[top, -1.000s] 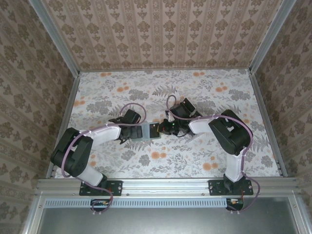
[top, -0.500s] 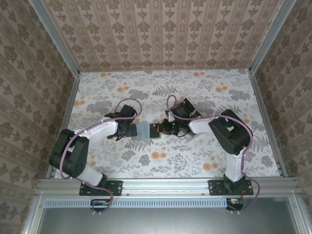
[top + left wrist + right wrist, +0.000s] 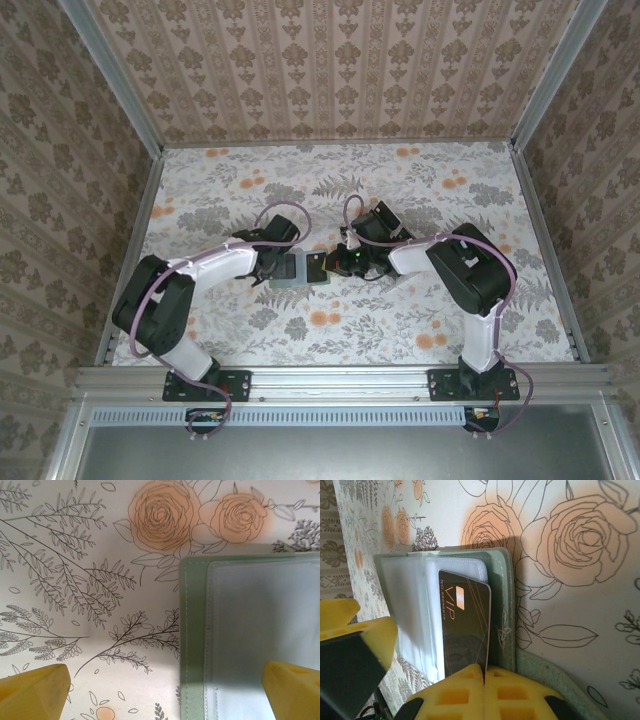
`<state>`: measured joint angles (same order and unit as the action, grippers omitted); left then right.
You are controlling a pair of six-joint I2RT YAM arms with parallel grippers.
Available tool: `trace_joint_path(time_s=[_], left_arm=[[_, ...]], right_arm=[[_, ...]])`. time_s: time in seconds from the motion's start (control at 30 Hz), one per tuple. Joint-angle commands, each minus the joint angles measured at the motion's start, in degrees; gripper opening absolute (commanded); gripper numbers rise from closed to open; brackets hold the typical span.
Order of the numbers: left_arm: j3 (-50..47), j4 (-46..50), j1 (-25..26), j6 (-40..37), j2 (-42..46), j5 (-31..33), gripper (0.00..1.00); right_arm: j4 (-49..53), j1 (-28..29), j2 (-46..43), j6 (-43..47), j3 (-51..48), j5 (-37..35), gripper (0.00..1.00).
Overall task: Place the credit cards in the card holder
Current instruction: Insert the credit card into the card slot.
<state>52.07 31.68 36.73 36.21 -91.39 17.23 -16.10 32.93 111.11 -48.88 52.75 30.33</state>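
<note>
- The right gripper [image 3: 483, 680] has its yellow pads pressed flat together, with the near short end of one credit card [image 3: 465, 625] pinched in the seam between them
- From those closed jaws the credit card, black-brown with copper "VIP" lettering, runs straight ahead, lying lengthwise over the opened card holder [image 3: 501, 605]
- The card's far end reaches up beside the holder's pale clear pocket; I cannot tell whether any of it has gone under the pocket
- The holder's sage-green cover shows as a border just right of the card, and its near corner passes beneath the right-hand pad
- The left gripper [image 3: 162, 690] stands wide open and holds nothing, its yellow fingertips [image 3: 32, 687] at the two lower corners of the left wrist view
- There the card holder [image 3: 192, 630] lies flat on the flowered table [image 3: 75, 580]; its stitched green edge runs forward out of the gap between the open jaws
- The right-hand fingertip hangs over the holder's bluish-grey inside, and the left-hand one over bare table beside the holder
- From above, the left gripper [image 3: 287, 268] and the right gripper [image 3: 333, 263] face each other closely near the middle of the table [image 3: 420, 330]
- The card holder [image 3: 296, 283] sits under the left jaws, and the credit card [image 3: 316, 266] lies just ahead of the right jaws, between the two grippers
</note>
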Motion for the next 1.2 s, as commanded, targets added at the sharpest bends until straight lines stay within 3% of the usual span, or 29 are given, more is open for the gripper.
trace_joint_path(time_s=[0.0, 0.27, 0.77, 1.17], left_arm=[[-1.0, 0.9, -0.1, -0.2, -1.3, 1.9, 1.0], [-3.6, 4.4, -1.0, 4.9, -2.1, 3.5, 1.0], [-7.8, 3.8, -2.6, 7.4, 0.6, 2.7, 1.0], [-8.0, -6.5, -1.3, 2.3, 7.6, -2.8, 1.0]], right_arm=[[7.2, 0.0, 3.9, -0.8, -2.9, -4.9, 0.0], [7.7, -0.3, 4.0, -0.9, -3.4, -5.6, 0.0], [9.2, -1.2, 3.1, -0.2, -2.6, -5.7, 0.0], [7.3, -1.2, 2.8, 1.1, 1.0, 1.0, 0.0]])
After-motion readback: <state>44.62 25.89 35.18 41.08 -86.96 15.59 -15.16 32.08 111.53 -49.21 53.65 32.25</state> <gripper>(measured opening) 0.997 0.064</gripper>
